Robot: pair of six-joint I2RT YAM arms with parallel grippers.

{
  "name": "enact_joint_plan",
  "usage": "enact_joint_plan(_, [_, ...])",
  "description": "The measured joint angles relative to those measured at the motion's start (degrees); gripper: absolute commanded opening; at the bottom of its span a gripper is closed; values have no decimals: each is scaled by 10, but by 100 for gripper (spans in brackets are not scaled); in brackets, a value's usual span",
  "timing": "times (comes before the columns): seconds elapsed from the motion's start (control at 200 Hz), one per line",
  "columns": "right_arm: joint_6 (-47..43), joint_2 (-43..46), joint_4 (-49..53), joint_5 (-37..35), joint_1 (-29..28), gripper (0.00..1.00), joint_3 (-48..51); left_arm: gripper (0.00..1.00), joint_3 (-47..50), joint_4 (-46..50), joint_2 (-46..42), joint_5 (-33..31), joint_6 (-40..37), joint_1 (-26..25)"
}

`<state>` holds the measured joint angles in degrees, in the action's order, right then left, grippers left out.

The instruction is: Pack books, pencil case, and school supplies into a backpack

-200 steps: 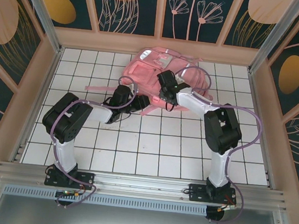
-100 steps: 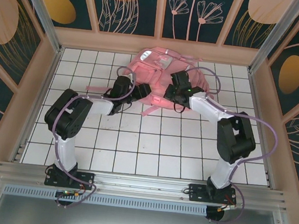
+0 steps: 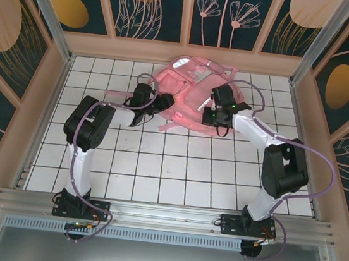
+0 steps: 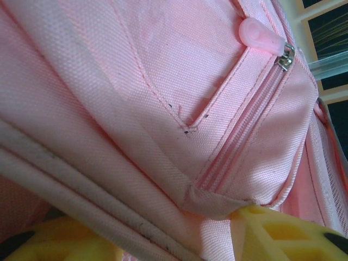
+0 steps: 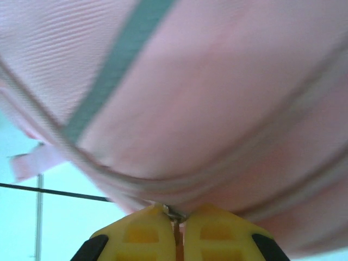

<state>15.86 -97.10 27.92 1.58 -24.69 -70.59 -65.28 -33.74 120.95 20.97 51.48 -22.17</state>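
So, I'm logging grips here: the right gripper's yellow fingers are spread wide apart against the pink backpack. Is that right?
Not quite. The right wrist view shows the right gripper with its yellow fingers pressed together, not spread wide apart, with a small metal piece showing at the tips. It is indeed against the pink backpack.

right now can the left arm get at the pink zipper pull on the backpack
Probably yes. The zipper pull lies bare on the backpack, ahead of the left gripper with nothing across the way, though a fold of fabric between its fingers would need releasing.
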Motion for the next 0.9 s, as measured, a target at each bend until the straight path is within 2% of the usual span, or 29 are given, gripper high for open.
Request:
enact_joint_plan(0.195, [-48,3,8,-38,17,0,-5,50,-21,40,0,12,-25,5])
enact_joint_plan(0.295, [-53,3,14,-21,17,0,-17,56,-43,74,0,10,-42,6])
enact_joint_plan(0.435, [-48,3,11,96,5,0,-25,62,-71,114,2,6,-60,27])
enact_joint_plan(0.615, [-26,-28,-23,240,-79,0,-61,66,-88,135,3,9,-62,59])
enact_joint_plan(0.695, [-14,-57,-36,271,-113,0,-90,74,-94,143,3,11,-62,64])
enact_joint_plan(0.726, [-8,-68,-39,276,-120,0,-98,95,-96,146,3,11,-62,65])
enact_joint_plan(0.736, [-6,-72,-40,277,-122,0,-101,98,-96,148,3,11,-65,65])
enact_joint_plan(0.901, [30,-100,-62,284,-130,0,-112,99,-85,210,-29,-17,-85,66])
